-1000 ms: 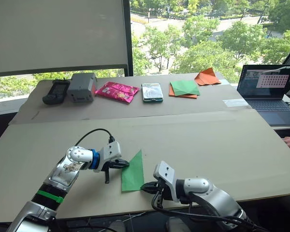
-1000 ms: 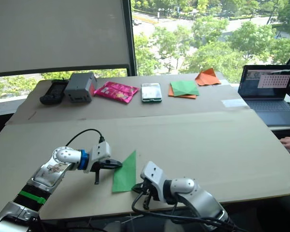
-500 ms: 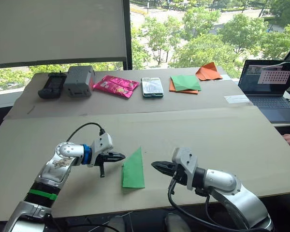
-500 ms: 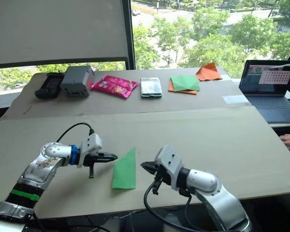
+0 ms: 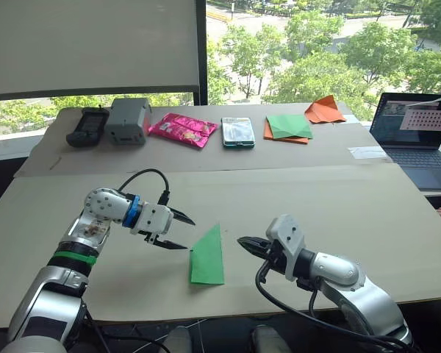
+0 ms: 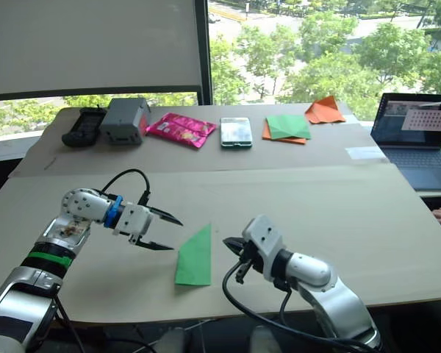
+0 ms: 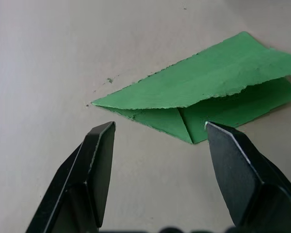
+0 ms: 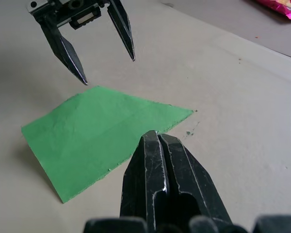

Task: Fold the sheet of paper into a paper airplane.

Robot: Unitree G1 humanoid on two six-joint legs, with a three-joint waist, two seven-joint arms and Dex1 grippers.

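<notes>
Between the two grippers, on the near part of the cardboard-covered table [image 5: 367,213], lies the sheet of paper [image 5: 208,256], folded into a narrow green pointed shape with its tip aimed away from the robot and its wider end toward the table's near edge. It lies flat and neither gripper touches it.

The left gripper [image 5: 182,232] hovers just to the left of the paper, near its pointed end, with its two black fingers spread wide and aimed at the paper. From the left wrist view, the paper [image 7: 208,92] sits just beyond the fingertips, a folded upper layer with a ragged edge lying over a lower flap.

The right gripper [image 5: 244,242] sits just to the right of the paper, its fingers pressed together into a single point directed at the paper's right edge, apart from it by a small gap. In the right wrist view, the paper [image 8: 102,136] lies just past the closed fingers, and the left gripper [image 8: 106,68] shows on the paper's far side with its fingers splayed.

Well beyond both grippers, along the far side of the table, stand a black device [image 5: 86,126], a grey box [image 5: 128,120], a pink packet [image 5: 182,129], a phone [image 5: 237,133], a green sheet stacked on orange paper [image 5: 288,127] and a folded orange paper [image 5: 325,110]. A laptop [image 5: 415,136] sits open far off to the right of the right gripper.
</notes>
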